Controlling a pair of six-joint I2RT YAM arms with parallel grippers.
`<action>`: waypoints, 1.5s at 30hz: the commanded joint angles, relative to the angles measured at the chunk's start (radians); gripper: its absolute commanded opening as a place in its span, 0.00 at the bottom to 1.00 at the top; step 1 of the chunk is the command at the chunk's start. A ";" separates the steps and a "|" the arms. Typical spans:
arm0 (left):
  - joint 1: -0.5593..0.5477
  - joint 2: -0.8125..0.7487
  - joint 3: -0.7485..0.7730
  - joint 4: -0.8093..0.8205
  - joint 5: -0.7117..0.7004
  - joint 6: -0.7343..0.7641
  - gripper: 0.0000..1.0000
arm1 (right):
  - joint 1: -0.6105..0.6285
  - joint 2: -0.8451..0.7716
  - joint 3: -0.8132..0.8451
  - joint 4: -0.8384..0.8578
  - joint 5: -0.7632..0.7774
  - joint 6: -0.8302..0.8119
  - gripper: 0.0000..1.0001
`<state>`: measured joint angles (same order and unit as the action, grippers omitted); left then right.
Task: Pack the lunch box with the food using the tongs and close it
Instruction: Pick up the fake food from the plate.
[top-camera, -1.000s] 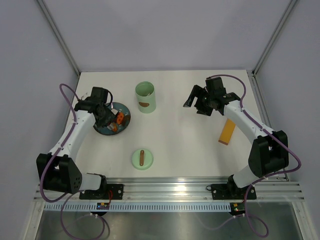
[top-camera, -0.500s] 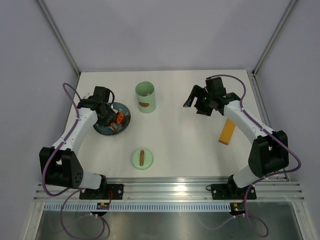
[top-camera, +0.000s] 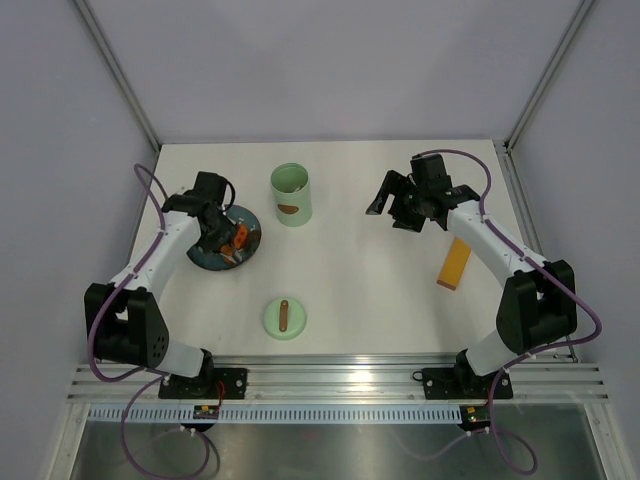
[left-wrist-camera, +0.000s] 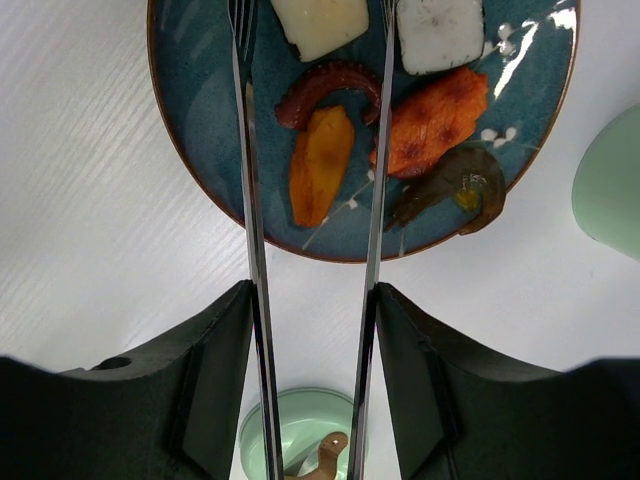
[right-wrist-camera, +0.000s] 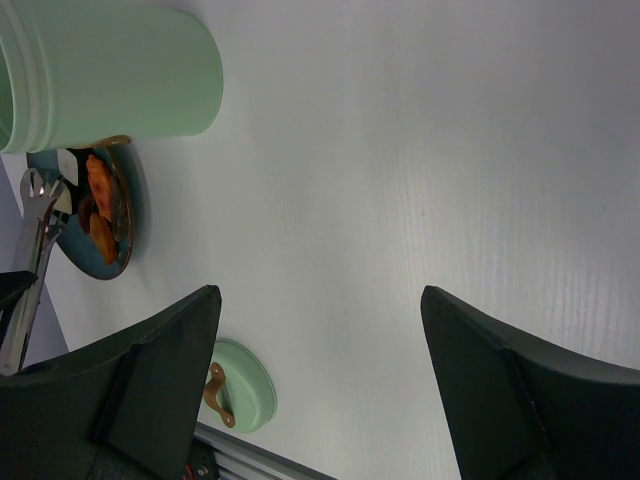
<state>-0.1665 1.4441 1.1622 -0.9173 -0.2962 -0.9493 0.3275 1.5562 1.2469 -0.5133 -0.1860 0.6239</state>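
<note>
Now left arm bends over plate (left-wrist-camera: 190, 130), left gripper (left-wrist-camera: 312, 300) clamping tongs (left-wrist-camera: 250, 200). Tong arms are spread, astride an orange piece of food (left-wrist-camera: 320, 165) on plate. Lunch box (top-camera: 292, 195) upright, uncovered, just right of plate; lid (top-camera: 284, 318) near-right of plate. Right gripper (top-camera: 395, 205) gaping, well right of plate.

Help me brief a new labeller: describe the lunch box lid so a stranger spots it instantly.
On the white table, look toward the near edge, left of centre. The lid lies flat there alone, nearer than the open lunch box and blue plate. It is the only pale green disc, with a brown bar handle.
</note>
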 joint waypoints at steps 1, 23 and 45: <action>-0.018 0.002 0.060 0.009 -0.027 -0.026 0.54 | 0.011 0.008 0.016 0.032 -0.017 -0.016 0.89; -0.041 -0.016 0.091 -0.040 -0.063 -0.046 0.15 | 0.011 0.007 0.008 0.033 -0.020 -0.018 0.89; -0.209 -0.076 0.395 0.049 0.074 0.305 0.00 | 0.011 -0.013 0.006 0.030 -0.012 -0.009 0.89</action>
<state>-0.3492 1.3647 1.4521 -0.9485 -0.2886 -0.7341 0.3275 1.5707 1.2469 -0.5121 -0.1959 0.6235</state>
